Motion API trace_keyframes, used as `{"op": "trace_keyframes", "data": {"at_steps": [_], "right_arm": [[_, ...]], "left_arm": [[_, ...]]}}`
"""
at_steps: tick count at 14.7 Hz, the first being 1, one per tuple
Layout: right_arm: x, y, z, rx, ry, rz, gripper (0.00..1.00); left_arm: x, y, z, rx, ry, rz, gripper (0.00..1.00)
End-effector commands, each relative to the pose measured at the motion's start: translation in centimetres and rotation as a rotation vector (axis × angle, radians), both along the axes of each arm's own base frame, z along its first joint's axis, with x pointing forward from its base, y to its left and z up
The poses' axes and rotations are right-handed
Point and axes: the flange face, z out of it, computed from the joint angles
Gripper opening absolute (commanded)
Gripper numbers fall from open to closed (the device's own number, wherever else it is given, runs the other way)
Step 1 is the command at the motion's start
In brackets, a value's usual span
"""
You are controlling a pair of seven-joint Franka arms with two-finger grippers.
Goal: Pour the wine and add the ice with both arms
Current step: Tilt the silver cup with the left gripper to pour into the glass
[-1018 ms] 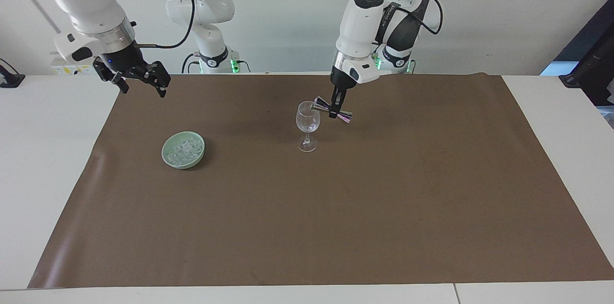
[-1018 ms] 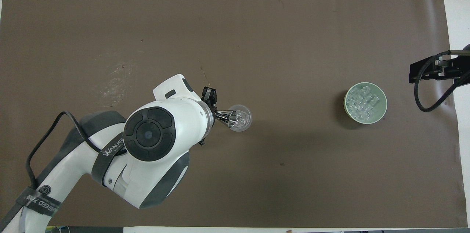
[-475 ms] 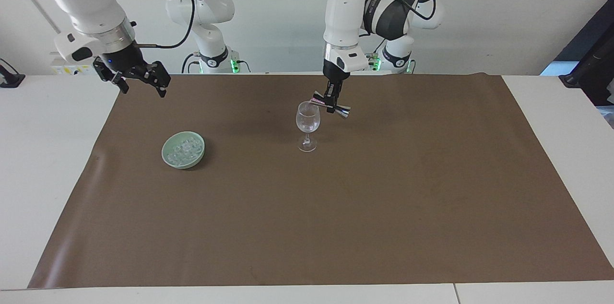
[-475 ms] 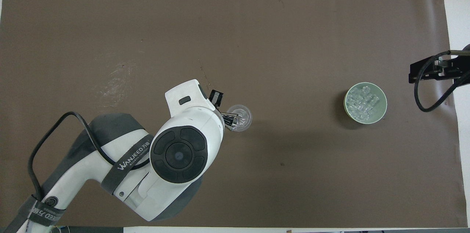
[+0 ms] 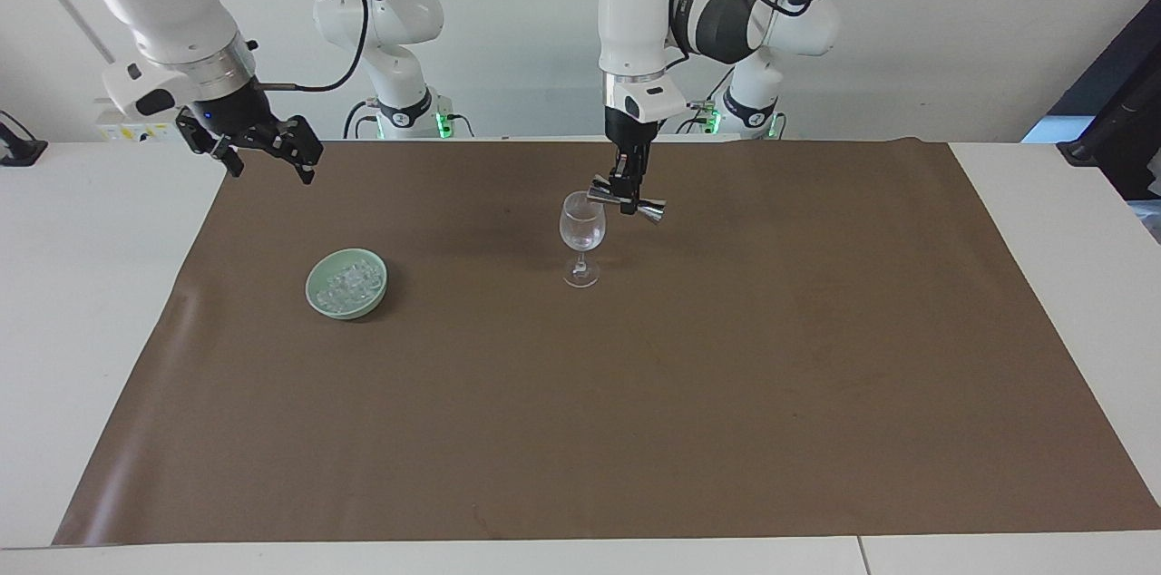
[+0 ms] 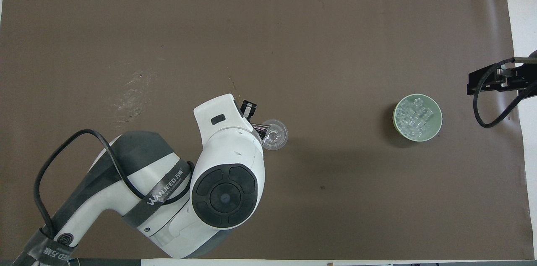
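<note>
A clear wine glass (image 5: 581,235) stands upright mid-mat; it also shows in the overhead view (image 6: 274,134). My left gripper (image 5: 628,194) is shut on a shiny metal jigger (image 5: 626,199), held nearly level just above and beside the glass rim. In the overhead view the left arm hides most of the jigger (image 6: 259,128). The ice (image 5: 350,281) is heaped in a pale green bowl (image 5: 317,298) toward the right arm's end; bowl (image 6: 396,128) and ice (image 6: 416,118) show from above. My right gripper (image 5: 256,151) is open and waits in the air over the mat's edge, seen too in the overhead view (image 6: 488,81).
A brown mat (image 5: 635,394) covers most of the white table (image 5: 82,285). Black equipment (image 5: 1120,131) stands at the left arm's end of the table.
My left gripper has risen a little and turned the jigger from tilted into the glass to nearly level. The right arm has not moved.
</note>
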Motion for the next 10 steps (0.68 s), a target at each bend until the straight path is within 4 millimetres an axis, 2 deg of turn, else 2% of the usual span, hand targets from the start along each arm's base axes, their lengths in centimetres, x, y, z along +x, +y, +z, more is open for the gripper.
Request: {"op": "trace_keyframes", "data": {"at_steps": [1, 6, 10], "right_arm": [[-0.42, -0.09, 0.23, 0.004, -0.008, -0.015, 1.00], [-0.42, -0.09, 0.23, 0.004, -0.008, -0.015, 1.00], [-0.42, -0.17, 0.23, 0.004, -0.008, -0.016, 1.00]], "left_arm": [[-0.49, -1.11, 0.57, 0.026, -0.036, -0.017, 0.00], [-1.08, -1.75, 0.60, 0.060, -0.073, -0.059, 0.00], [-0.82, -1.57, 0.63, 0.050, -0.064, -0.046, 0.00]]}}
